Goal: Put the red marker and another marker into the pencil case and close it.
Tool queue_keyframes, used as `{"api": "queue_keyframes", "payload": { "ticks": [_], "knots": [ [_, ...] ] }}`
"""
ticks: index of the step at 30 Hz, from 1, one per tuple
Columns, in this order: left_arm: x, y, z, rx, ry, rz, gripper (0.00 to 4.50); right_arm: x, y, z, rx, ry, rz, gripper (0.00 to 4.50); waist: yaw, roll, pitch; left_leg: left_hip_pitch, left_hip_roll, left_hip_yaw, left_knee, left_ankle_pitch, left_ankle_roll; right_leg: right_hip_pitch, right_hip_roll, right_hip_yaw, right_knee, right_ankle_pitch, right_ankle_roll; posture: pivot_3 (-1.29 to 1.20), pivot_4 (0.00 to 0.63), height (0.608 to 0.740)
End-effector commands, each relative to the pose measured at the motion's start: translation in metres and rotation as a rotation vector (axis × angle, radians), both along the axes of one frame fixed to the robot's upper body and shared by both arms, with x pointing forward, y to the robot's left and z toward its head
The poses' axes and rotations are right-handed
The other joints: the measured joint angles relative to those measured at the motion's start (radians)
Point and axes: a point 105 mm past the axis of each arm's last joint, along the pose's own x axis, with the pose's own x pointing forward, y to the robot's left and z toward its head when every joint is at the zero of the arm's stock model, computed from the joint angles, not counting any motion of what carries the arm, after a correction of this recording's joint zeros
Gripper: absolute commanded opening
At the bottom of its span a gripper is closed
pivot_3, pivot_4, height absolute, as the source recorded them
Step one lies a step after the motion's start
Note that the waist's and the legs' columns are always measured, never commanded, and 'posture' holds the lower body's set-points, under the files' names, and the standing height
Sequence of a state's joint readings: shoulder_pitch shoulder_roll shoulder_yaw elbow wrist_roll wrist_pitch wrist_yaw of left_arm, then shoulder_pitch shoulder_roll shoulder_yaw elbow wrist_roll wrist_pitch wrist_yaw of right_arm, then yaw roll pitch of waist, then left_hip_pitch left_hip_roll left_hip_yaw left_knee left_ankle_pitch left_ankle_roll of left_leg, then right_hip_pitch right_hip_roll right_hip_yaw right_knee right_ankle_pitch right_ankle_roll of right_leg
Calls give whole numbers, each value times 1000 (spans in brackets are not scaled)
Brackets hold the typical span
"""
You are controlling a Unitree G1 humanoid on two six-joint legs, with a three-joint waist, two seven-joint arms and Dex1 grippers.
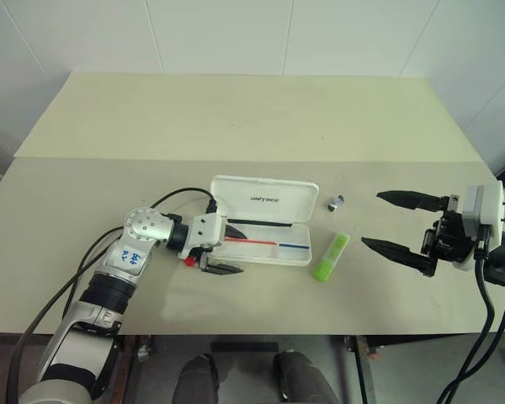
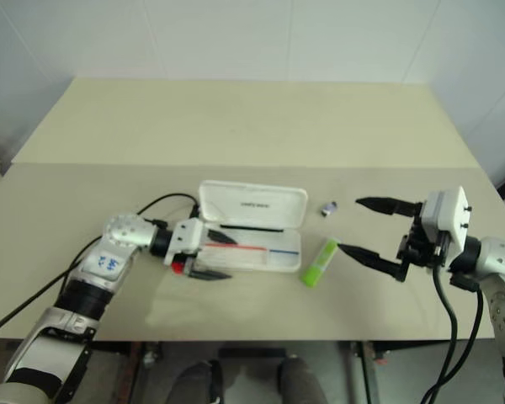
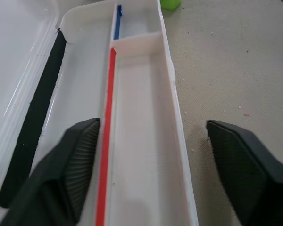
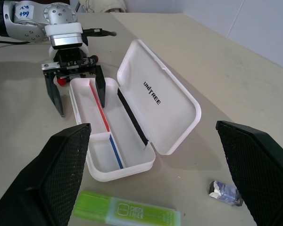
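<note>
The white pencil case [image 1: 265,199] lies open mid-table with its lid tilted back and a red and blue stripe inside. My left gripper [image 1: 240,252] is open at the case's left end. One finger is inside the tray and the other is outside its front wall [image 3: 172,94], with that wall between them. A small red bit [image 1: 188,262], seemingly the red marker's cap, peeks out under that gripper's base, outside the case. Its barrel is hidden. The lime-green highlighter [image 1: 331,256] lies on the table right of the case. My right gripper [image 1: 371,219] hangs open beyond it, holding nothing.
A small grey clip-like bit [image 1: 335,203] lies right of the lid. A black strip [image 4: 132,117] runs along the case's hinge side. A black cable [image 1: 172,199] loops behind my left wrist. The table's front edge is close below both arms.
</note>
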State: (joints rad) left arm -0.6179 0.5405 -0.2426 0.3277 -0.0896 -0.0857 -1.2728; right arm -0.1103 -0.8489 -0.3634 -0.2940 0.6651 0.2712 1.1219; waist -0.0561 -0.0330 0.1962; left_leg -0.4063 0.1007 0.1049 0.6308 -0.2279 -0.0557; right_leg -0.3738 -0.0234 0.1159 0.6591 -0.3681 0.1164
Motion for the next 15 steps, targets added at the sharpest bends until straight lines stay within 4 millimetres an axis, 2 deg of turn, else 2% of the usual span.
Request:
{"api": "queue_keyframes", "payload": {
  "ticks": [1, 9, 15],
  "knots": [
    [-1, -5, 9, -9, -32, -25, 4471, -1, -3, 8, -1, -48, -14, 4500, 0, 0, 0, 0, 0, 0, 0, 0, 0, 0, 0, 0, 0, 0, 0, 0, 150, 740],
    [-6, -8, 14, -22, -37, -44, 4471, 1, -4, 9, -3, -53, -13, 4500, 0, 0, 0, 0, 0, 0, 0, 0, 0, 0, 0, 0, 0, 0, 0, 0, 150, 740],
    [-20, -11, 27, -65, -44, -78, 4471, 1, -3, 10, -4, -52, -7, 4500, -1, 0, 0, 0, 0, 0, 0, 0, 0, 0, 0, 0, 0, 0, 0, 0, 150, 740]
  ]
}}
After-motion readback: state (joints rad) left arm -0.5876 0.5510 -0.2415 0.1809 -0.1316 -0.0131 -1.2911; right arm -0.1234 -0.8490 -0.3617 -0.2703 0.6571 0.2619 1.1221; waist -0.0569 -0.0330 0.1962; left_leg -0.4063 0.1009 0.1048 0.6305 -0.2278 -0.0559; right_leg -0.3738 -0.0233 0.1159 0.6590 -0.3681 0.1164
